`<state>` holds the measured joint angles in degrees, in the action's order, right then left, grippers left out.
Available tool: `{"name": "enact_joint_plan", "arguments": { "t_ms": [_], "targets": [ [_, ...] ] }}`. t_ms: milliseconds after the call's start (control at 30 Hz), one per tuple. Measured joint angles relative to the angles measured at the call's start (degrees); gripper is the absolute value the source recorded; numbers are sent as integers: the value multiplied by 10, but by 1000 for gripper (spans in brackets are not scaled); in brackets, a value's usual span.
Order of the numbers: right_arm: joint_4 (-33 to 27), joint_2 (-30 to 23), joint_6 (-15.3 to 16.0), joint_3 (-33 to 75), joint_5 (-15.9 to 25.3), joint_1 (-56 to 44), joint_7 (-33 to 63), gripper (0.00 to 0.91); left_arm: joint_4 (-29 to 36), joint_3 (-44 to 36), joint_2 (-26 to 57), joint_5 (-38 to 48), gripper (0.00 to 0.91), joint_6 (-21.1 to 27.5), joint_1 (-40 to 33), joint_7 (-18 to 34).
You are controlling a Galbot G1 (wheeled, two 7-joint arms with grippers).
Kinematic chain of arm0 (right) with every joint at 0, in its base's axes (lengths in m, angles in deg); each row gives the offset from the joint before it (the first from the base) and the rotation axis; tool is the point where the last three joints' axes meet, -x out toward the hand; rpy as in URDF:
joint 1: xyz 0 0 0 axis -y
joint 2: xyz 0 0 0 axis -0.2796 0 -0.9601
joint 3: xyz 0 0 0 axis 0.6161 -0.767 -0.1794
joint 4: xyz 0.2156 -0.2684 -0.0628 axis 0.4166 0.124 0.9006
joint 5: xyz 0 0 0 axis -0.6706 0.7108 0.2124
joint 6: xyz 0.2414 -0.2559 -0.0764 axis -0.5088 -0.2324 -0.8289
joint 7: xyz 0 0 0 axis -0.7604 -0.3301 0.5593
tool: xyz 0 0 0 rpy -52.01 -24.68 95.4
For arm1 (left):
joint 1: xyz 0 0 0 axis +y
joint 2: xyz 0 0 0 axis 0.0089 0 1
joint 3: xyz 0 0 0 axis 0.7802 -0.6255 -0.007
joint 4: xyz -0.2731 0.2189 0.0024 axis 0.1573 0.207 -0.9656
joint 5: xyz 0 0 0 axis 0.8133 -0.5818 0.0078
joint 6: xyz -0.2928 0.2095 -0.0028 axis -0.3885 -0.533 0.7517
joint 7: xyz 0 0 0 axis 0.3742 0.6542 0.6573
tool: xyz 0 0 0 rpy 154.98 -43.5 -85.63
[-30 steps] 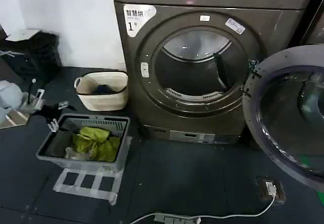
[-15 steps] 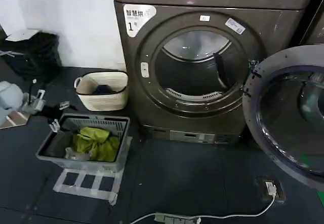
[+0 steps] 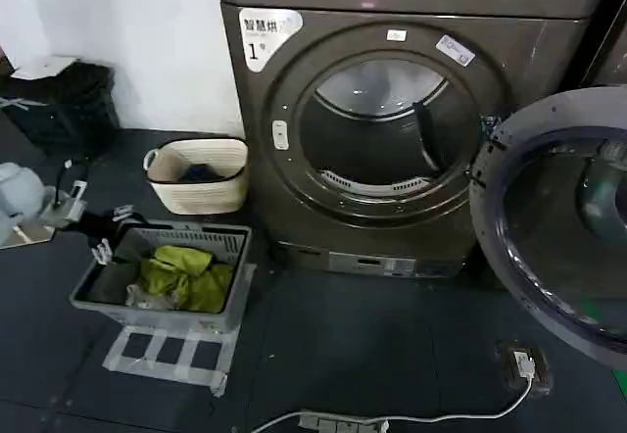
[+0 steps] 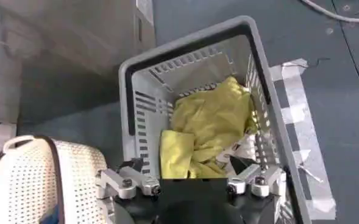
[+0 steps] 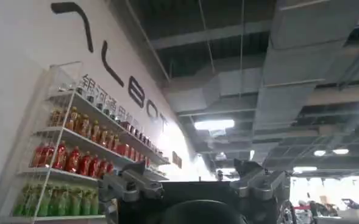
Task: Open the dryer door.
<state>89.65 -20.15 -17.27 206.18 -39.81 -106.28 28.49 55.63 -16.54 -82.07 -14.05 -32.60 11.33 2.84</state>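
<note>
The dryer door [image 3: 560,225], a chrome ring around dark glass, stands swung wide open to the right of the bronze-grey machine marked "1" [image 3: 257,51]. The round drum opening [image 3: 380,124] is uncovered. My left gripper [image 3: 103,235] hangs low at the far left, over the far left corner of a grey basket, well away from the door. In the left wrist view the left gripper [image 4: 186,165] is open, with yellow cloth below and nothing between its fingers. My right gripper [image 5: 188,173] is open too and points up at a ceiling, holding nothing.
A grey plastic basket [image 3: 220,242] with yellow-green clothes [image 4: 203,134] sits on taped floor at the left. A cream woven basket [image 3: 199,193] stands beside the machine. A power strip and cable [image 3: 333,421] lie near the front, and a floor socket [image 3: 524,364] lies under the door.
My left gripper has barely shifted, staying over the far left corner of the grey basket. The door and machine have not moved.
</note>
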Motion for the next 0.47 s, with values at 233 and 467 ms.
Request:
{"name": "enact_joint_plan", "arguments": {
  "t_ms": [233, 467],
  "targets": [
    [0, -2, 0, 0, 0, 1, 0, 907, -2, 0, -1, 5, 907, -5, 1, 4],
    [2, -3, 0, 1, -1, 1, 0, 907, -1, 0, -2, 7, 907, -7, 2, 8]
  ]
}}
